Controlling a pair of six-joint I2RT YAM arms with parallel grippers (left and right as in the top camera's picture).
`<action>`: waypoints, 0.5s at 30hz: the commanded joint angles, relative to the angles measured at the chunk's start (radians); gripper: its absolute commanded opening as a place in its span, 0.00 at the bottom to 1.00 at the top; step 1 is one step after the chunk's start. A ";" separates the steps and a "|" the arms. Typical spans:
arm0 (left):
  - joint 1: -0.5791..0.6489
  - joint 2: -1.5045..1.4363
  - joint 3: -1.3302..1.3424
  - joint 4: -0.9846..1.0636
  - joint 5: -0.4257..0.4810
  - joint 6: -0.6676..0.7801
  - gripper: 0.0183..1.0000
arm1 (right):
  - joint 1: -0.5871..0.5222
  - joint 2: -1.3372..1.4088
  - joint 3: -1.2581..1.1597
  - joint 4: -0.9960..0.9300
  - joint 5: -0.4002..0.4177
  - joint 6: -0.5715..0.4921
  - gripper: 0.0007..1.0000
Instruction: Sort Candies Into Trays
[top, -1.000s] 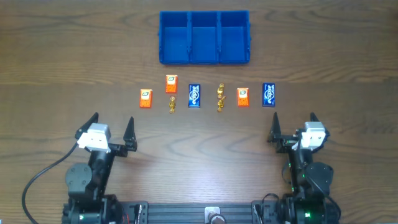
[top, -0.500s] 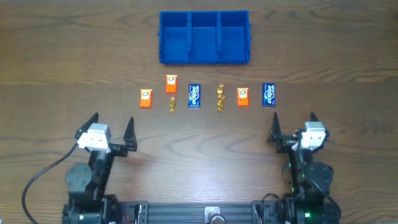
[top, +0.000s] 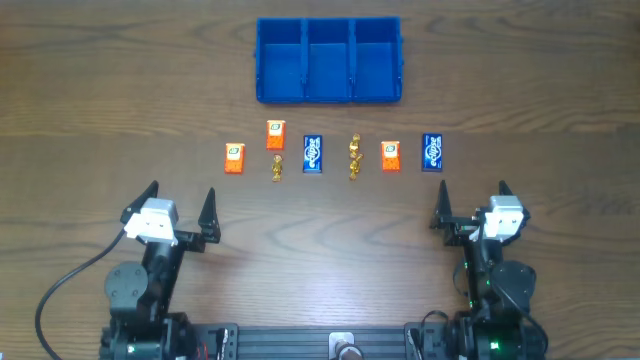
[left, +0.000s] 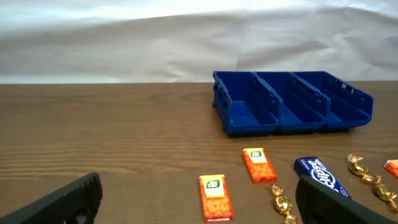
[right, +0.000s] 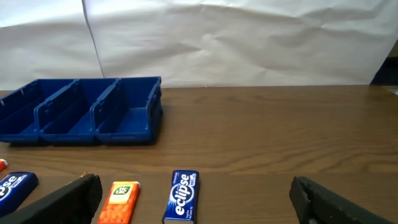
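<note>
Top view: L gripper (top: 181, 195) and R gripper (top: 472, 190) gape wide w/ nothing held, near their bases. Orange packs (top: 234, 158), blue packs (top: 313, 153) and gold sweets (top: 354, 157) lie in a row on table (top: 100, 100), btwn grippers and blue 3-bin tray (top: 328, 97).

A: Any print to be seen?
B: White lettering along the top face of the blue pack (right: 181, 196), flat on the bench (right: 280, 137). Likewise on the second blue pack (left: 314, 169).
A: And on the orange box (left: 216, 197)?
B: Small green-and-white label at one end, too small to make out. Same on the neighbouring orange box (left: 259, 164).
</note>
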 joint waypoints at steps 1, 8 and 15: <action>0.003 -0.006 -0.021 -0.031 0.024 -0.010 1.00 | -0.005 -0.008 0.001 -0.013 0.009 -0.012 1.00; 0.003 -0.006 -0.021 -0.031 0.023 -0.010 1.00 | -0.005 -0.008 0.001 -0.013 0.009 -0.012 1.00; 0.003 0.039 0.016 -0.027 0.031 -0.117 1.00 | -0.005 -0.008 0.001 -0.013 0.009 -0.012 1.00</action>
